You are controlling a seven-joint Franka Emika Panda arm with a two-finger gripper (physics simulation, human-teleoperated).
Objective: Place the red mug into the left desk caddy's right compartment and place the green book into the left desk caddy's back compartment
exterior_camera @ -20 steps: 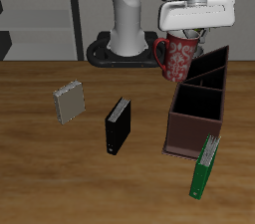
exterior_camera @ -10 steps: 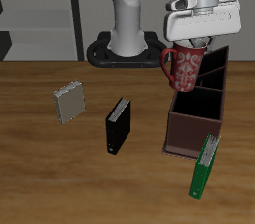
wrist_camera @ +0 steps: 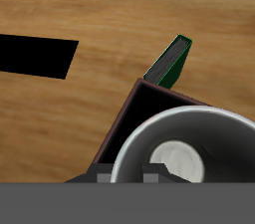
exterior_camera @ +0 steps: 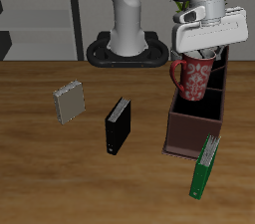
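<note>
My gripper (exterior_camera: 202, 53) is shut on the rim of the red mug (exterior_camera: 192, 77) and holds it in the air above the left desk caddy (exterior_camera: 198, 109), over the caddy's squarish front end section. In the wrist view the mug's pale interior (wrist_camera: 182, 158) fills the space under my fingers, with the caddy's dark wall (wrist_camera: 125, 128) below it. The right compartment (exterior_camera: 194, 128) is the squarish end section nearest the table's front edge, and it is empty. The green book (exterior_camera: 205, 166) leans against the caddy's front end on the table; it also shows in the wrist view (wrist_camera: 169, 65).
A black book (exterior_camera: 118, 125) stands on the table beside the caddy, and does not show in the wrist view (wrist_camera: 35, 56). A grey book (exterior_camera: 70, 102) stands farther from the caddy. The robot's base (exterior_camera: 127, 51) is at the back.
My gripper has carried the red mug sideways and lower, from behind the caddy's back corner to over the caddy's squarish front end section. The books have not moved.
</note>
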